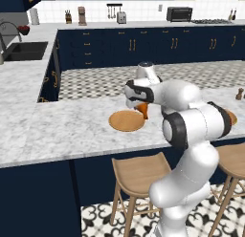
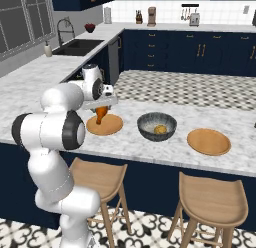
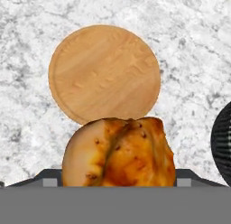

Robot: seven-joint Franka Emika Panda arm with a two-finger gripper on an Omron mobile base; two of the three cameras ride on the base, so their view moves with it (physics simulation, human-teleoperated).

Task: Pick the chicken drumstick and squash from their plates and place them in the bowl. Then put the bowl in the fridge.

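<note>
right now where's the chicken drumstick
The chicken drumstick hangs in the gripper just above the left wooden plate, lifted clear of it, to the left of the bowl on the marble counter.

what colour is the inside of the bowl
Lighter mottled grey inside the bowl, dark speckled grey outside; the right base view shows it best.
</note>
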